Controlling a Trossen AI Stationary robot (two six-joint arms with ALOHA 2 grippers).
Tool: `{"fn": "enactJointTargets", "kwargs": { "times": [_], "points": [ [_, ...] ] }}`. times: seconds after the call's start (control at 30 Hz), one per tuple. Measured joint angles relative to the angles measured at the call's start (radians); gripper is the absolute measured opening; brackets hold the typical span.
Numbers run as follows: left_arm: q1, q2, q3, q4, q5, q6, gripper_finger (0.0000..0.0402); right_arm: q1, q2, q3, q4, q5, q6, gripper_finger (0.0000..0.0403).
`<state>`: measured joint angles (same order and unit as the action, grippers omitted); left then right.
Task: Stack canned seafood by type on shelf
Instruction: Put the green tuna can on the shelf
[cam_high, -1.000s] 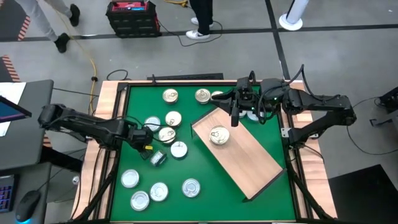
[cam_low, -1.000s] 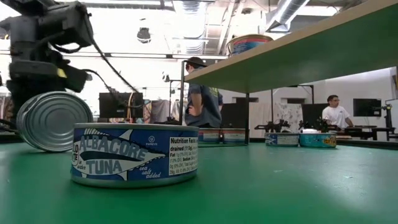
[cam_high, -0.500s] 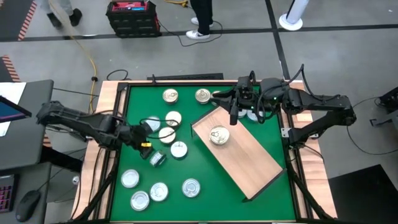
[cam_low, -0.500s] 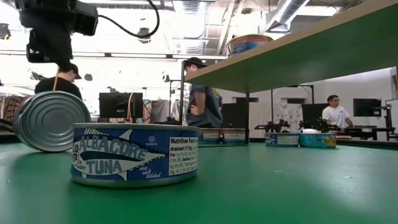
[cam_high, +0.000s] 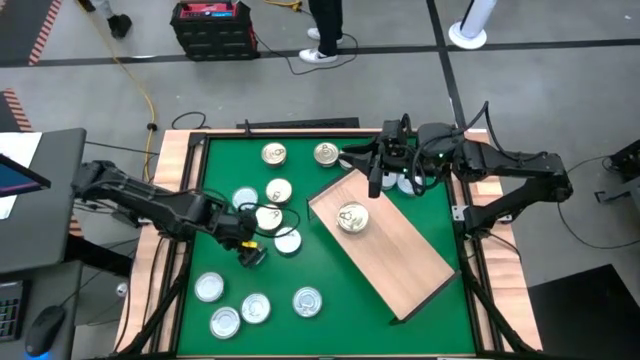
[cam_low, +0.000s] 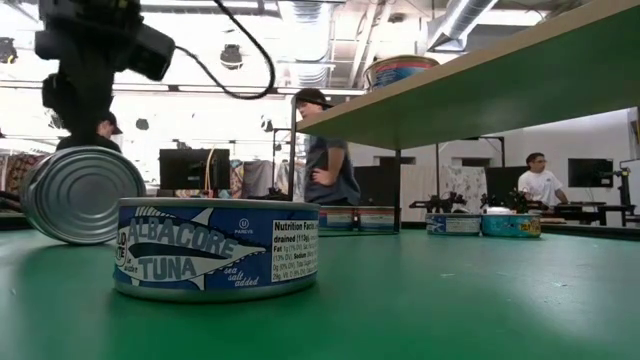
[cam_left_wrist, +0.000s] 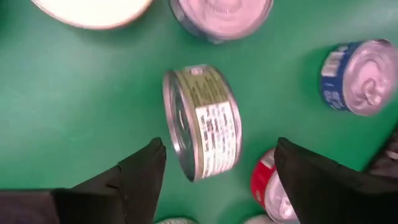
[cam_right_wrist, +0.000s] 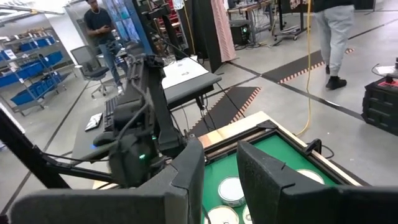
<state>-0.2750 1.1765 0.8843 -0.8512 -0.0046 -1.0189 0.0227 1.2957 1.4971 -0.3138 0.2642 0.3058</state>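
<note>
The left claw (cam_high: 243, 240) stands wide apart over the green worktop (cam_high: 320, 270), gripping nothing. In its wrist view, a can (cam_left_wrist: 202, 121) lies tipped on its rim just ahead of the fingers (cam_left_wrist: 140, 171), lined up with the gap between them and touching neither. From above, this can (cam_high: 253, 256) sits just beside the claw, among other cans. The right claw (cam_high: 374, 181) hovers over the far end of the shelf (cam_high: 395, 250), fingers a little apart with nothing between them. One can (cam_high: 351, 217) sits on the shelf, near that claw. A tuna can (cam_low: 215, 248) lies flat in the low view.
</note>
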Motion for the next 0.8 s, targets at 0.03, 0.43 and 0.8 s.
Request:
{"fn": "enactJointTargets", "kwargs": {
  "times": [0.03,0.43,0.8],
  "points": [
    [-0.01,0.023,0.026,-0.033,-0.032,0.003,0.0286,0.0,0.0,0.0,0.0,0.0,0.0,0.0122],
    [-0.045,0.19,0.12,-0.113,-0.108,0.007,0.0285,0.001,0.0,0.0,0.0,0.0,0.0,0.0122],
    [-0.044,0.192,0.092,-0.105,-0.09,0.023,0.027,0.001,0.0,0.0,0.001,0.0,0.0,0.0122]
  ]
}}
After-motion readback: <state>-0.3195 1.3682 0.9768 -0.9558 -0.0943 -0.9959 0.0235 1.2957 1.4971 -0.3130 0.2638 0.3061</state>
